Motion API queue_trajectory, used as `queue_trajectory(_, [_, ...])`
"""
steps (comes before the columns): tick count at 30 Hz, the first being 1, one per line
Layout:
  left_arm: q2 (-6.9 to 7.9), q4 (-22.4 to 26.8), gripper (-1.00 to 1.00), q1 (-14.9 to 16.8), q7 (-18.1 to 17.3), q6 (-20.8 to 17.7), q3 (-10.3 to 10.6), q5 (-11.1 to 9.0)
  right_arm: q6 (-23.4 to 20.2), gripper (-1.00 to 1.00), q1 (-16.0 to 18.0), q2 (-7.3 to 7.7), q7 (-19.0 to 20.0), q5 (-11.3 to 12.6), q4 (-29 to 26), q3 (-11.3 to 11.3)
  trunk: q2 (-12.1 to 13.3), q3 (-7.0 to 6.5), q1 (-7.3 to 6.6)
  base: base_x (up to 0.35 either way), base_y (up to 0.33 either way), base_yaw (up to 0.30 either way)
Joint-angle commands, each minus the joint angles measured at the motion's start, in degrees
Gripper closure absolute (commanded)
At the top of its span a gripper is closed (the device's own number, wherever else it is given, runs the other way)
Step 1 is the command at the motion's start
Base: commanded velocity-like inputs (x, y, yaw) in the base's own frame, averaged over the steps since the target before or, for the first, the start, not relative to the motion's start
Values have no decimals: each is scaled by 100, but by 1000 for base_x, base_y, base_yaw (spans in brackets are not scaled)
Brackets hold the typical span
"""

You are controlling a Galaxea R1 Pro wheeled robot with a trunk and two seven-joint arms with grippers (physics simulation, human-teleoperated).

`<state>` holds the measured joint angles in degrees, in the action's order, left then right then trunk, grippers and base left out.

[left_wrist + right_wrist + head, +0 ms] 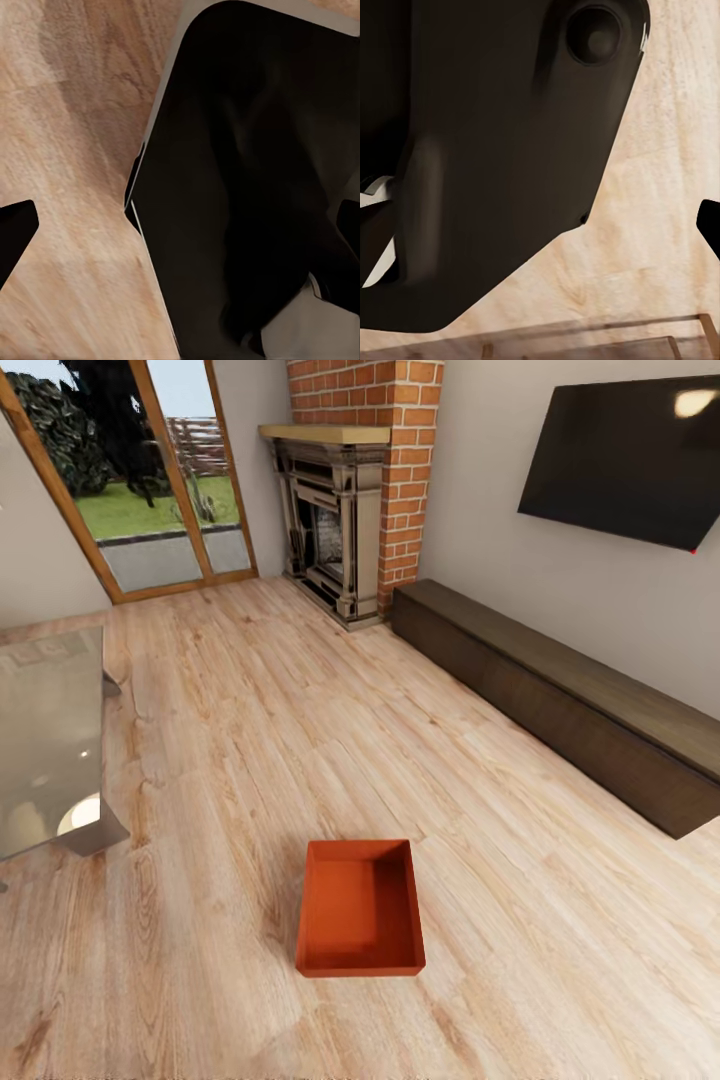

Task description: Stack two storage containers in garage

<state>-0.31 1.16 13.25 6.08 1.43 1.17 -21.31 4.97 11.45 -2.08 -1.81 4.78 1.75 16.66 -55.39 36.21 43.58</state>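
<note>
One red-orange storage container (360, 908) sits open side up on the light wood plank floor (300, 740) of the living room, near and central. To its left stands a grey low table (45, 740). Farther right runs a long dark bench (560, 695) under a wall television (625, 455); beyond, a brick fireplace (345, 510) and glass doors (150, 470). Neither pincer's state can be told: both wrist views show dark robot bodywork over wood floor.

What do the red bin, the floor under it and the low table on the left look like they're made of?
The bin: probably plastic, with an even, matte orange-red colour and thin plain walls. The floor: light wood planks, with visible grain, knots and plank seams and a low sheen. The low table: a grey, glossy top, perhaps glass or polished stone, which mirrors light spots.
</note>
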Motion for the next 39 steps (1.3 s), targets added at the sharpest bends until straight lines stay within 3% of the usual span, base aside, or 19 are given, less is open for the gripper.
queue_trajectory(1, [-3,-2,-100,2,16,15,14,-31,24,-100,6,-4,-14,50,19,48,-3,12,0,0,0,0])
queue_trajectory(39, [-4,-2,-100,2,16,15,14,-31,-74,-100,6,-21,-12,50,19,48,-3,355,0,0,0,0])
